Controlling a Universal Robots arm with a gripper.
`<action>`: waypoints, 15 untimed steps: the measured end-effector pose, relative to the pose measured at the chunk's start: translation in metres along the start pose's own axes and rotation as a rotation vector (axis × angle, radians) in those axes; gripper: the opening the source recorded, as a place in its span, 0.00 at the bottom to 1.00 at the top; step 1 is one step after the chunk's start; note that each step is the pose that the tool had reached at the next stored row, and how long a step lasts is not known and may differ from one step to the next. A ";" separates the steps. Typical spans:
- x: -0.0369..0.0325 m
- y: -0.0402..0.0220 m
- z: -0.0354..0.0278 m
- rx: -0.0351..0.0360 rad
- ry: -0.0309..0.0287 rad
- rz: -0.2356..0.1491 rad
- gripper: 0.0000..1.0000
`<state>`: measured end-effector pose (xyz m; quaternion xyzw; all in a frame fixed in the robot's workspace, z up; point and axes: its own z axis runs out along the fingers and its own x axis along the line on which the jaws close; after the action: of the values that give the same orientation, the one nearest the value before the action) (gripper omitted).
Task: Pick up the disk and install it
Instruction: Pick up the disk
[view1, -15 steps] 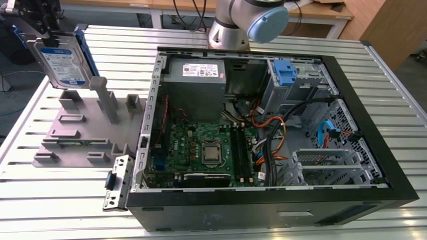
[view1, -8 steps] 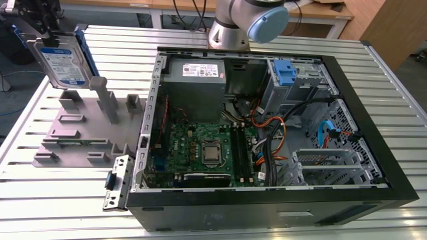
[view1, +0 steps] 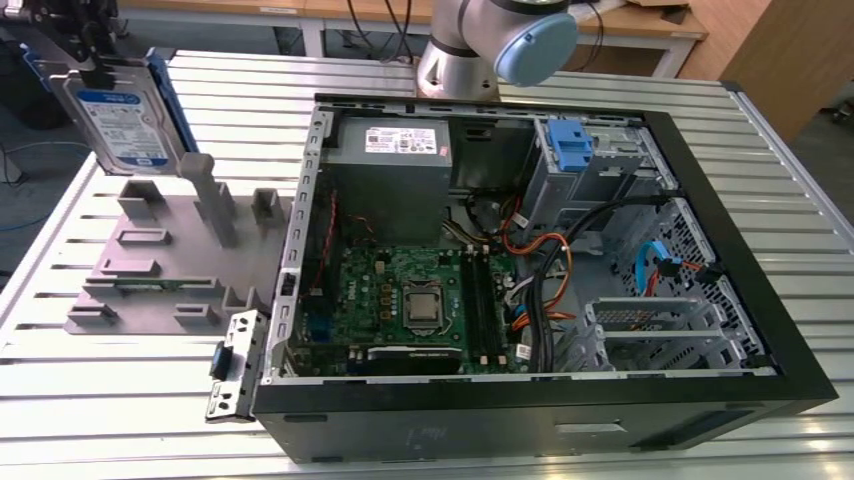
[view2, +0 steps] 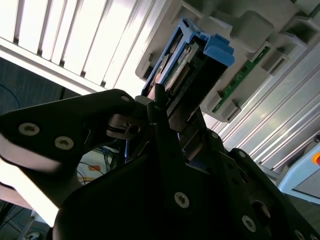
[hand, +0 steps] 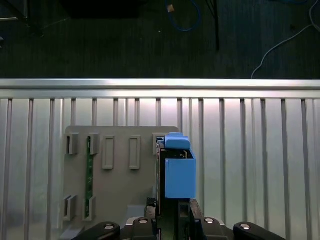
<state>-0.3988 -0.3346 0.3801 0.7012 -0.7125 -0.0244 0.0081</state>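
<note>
Exterior view has the gripper closed on the top end of the disk, which hangs upright straight below the fingers, label face outward, a blue rail down one long edge; it appears to hang clear of the grey holder lying further below the fingers on the table, though I cannot tell whether its lower end touches one of the holder's posts; the open computer case sits well off to the side of the fingers, toward the exterior view's right; in the second wrist view the fingers press on the two flat faces of the disk; in the first wrist view the disk runs out from between the fingers, edge on, over the holder; by my judgement this is a stiff metal block, dense for its size, so it will not bend but will drag on a grip taken at one end; its smooth faces could slip under a light squeeze, and it likely takes knocks badly; the flat faces near one short end seem the right place to hold, since the plastic rails may flex and need to be free to slide into a bay, and the connector end is best left untouched
</note>
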 end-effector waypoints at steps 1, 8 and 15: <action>0.0000 0.0001 -0.0014 0.0002 0.0000 0.000 0.35; -0.0004 0.0007 -0.0147 0.0002 -0.0001 0.000 0.35; -0.0008 0.0017 -0.0357 0.0002 0.0000 0.000 0.35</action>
<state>-0.3989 -0.3345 0.4158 0.7012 -0.7125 -0.0243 0.0081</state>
